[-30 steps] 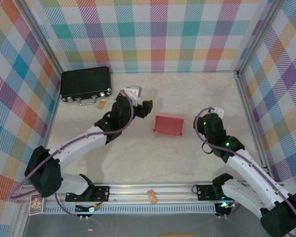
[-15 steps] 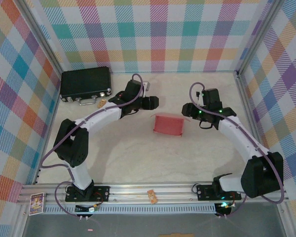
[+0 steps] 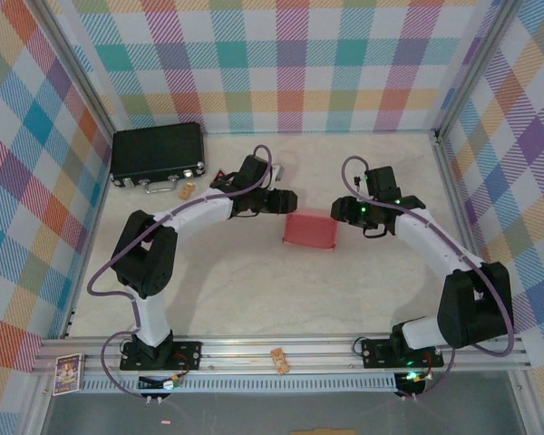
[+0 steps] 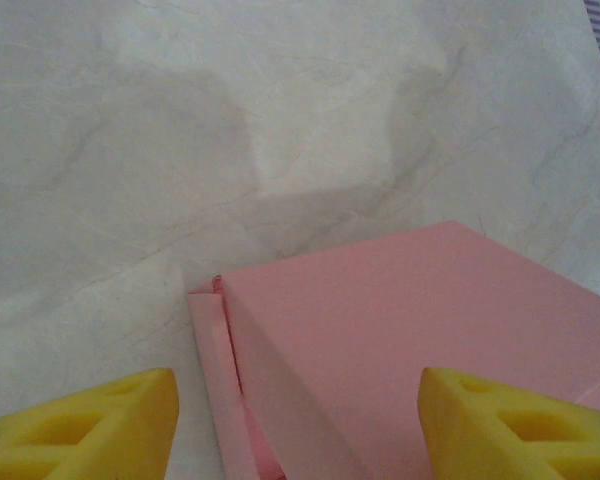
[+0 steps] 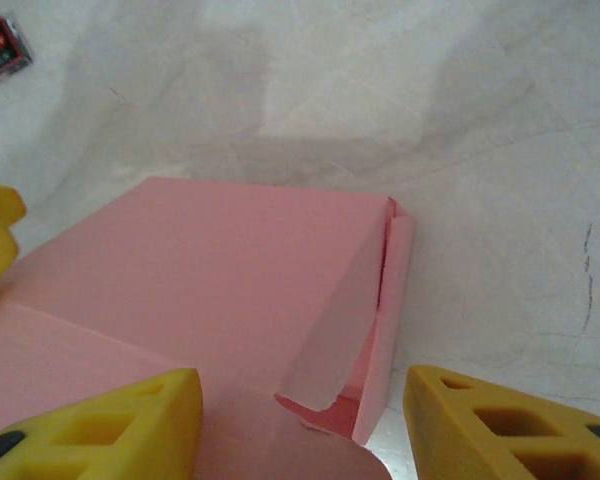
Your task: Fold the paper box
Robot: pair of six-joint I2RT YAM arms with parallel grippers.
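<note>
Both my arms have swung inward since a second ago, so my left gripper (image 3: 284, 200) and right gripper (image 3: 341, 211) flank the small salmon-pink thin-card box (image 3: 309, 230) mid-table, jaws apart, clamping nothing, placed, I judge, to fold its raised lid down over the open box.

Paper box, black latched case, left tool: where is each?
paper box (image 3: 309, 230): top view, middle of its pink top.
black latched case (image 3: 157, 151): top view, centre of lid.
left tool (image 4: 300, 425): left wrist view, midway between yellow fingertips.
</note>
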